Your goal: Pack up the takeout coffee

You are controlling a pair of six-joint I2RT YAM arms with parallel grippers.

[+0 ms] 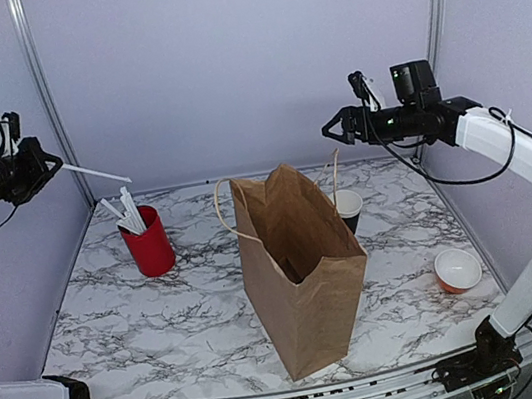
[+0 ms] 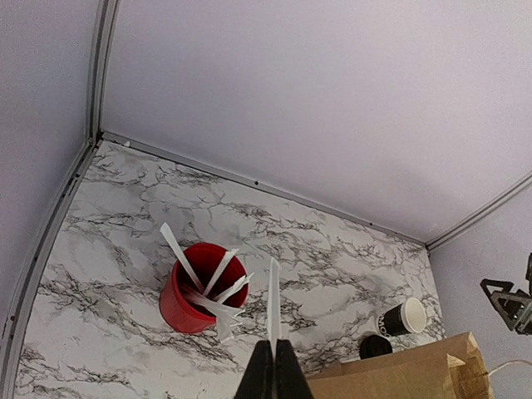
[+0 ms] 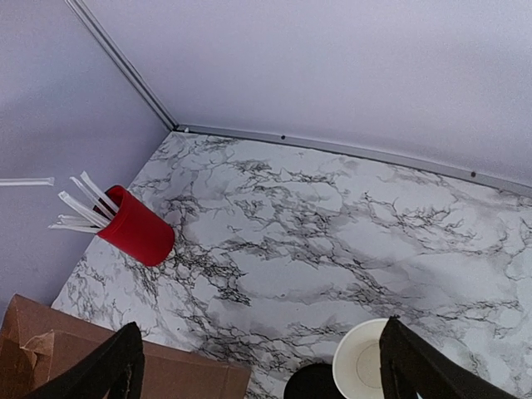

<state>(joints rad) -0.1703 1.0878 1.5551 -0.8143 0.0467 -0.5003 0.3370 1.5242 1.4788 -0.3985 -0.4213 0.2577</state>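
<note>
The left gripper [image 1: 54, 169] was in the upper left of the overhead view, clamped shut on a white stick [image 1: 98, 173] that poked out toward the middle. The right gripper [image 1: 329, 129] hung in the upper right with its jaws wide, holding nothing. The takeout coffee [image 1: 348, 205] sat on the marble table [image 1: 114, 325] right of centre, just behind the paper bag [image 1: 303, 275]. Going by the left wrist view, its lid [image 2: 375, 345] lay beside it, not on it.

My guess: the stick was meant for the bag. I'd bring it over the open top at frame centre, tip it steeper so it drops in instead of catching the rim, then let go. The bag looked light, so one bump could topple it.
</note>
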